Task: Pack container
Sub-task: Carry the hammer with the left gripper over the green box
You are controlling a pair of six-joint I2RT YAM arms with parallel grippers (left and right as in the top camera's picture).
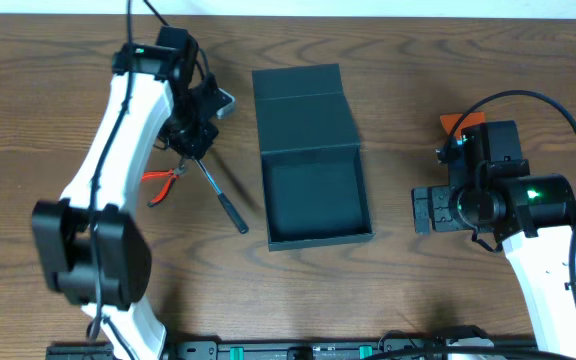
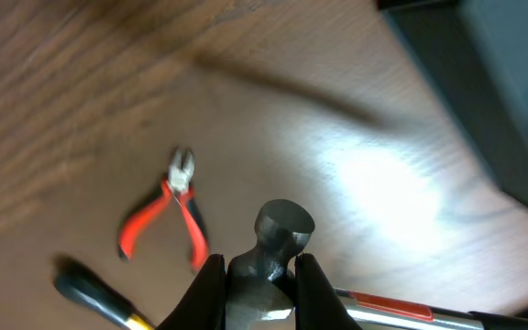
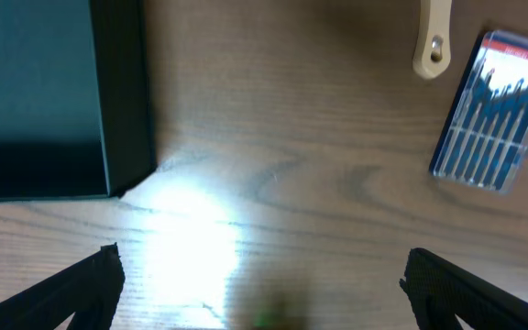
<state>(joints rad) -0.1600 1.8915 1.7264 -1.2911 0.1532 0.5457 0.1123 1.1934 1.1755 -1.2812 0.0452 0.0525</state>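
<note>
L gripper [image 2: 259,268] clamps hammer [image 2: 284,225]; container [image 1: 313,190] dark teal, matte, lid open.

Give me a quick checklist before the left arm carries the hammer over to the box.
1. Left gripper shut on the hammer head: ok.
2. Box lid folded back, top open: ok.
3. Box floor bare, room for the hammer: ok.
4. Right gripper open and apart from the box: ok.
5. Pliers lying apart from the left gripper: ok.
6. Hammer lifted off the table: cannot tell.
</note>
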